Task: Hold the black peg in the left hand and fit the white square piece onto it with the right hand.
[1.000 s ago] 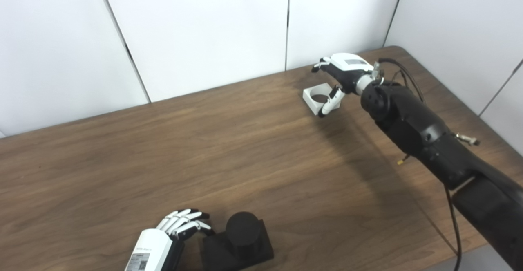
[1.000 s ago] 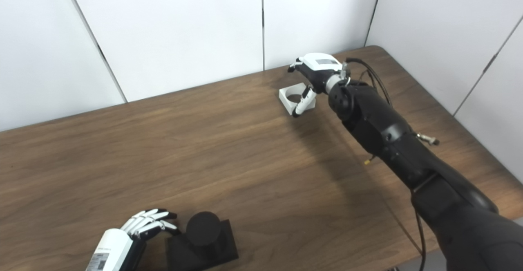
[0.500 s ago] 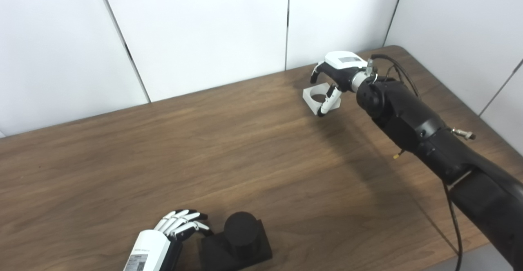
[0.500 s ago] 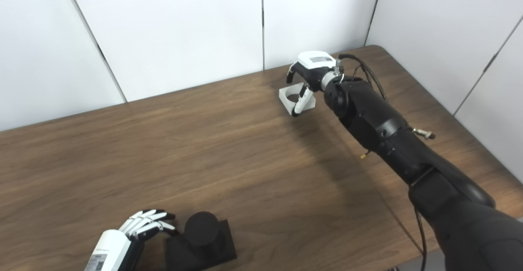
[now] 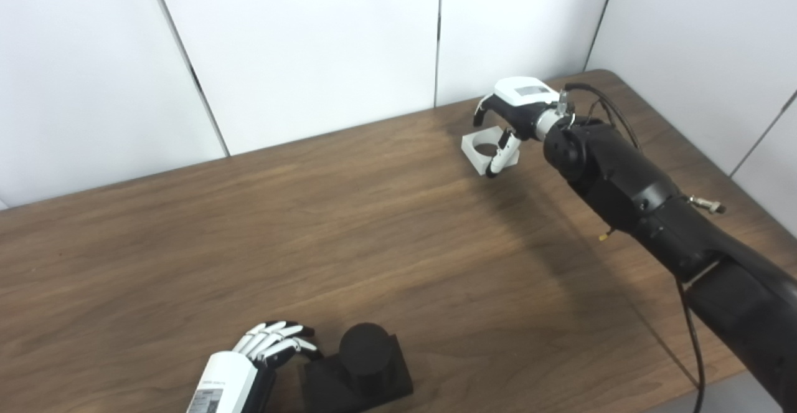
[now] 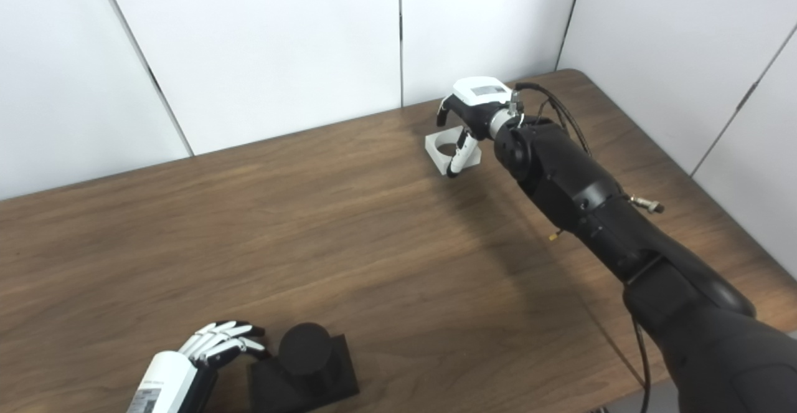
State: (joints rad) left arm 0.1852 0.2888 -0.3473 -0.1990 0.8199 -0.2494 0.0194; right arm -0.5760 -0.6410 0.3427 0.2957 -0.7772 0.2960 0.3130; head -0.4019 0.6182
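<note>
two robot hands at a brown wooden table (image 5: 261, 232), one at a white square piece, one holding a black peg.

at the far right, the right hand (image 5: 512, 111) curls over the white square plastic piece with a round hole (image 5: 484, 149), thumb on its near side and fingers (image 5: 481, 109) at its far side; whether it grips is unclear. at the near left, the left hand (image 5: 269, 352) rests with fingers loosely bent, holding the black round peg by the edge of its square base (image 5: 361, 369), which stands upright on the table.
</note>
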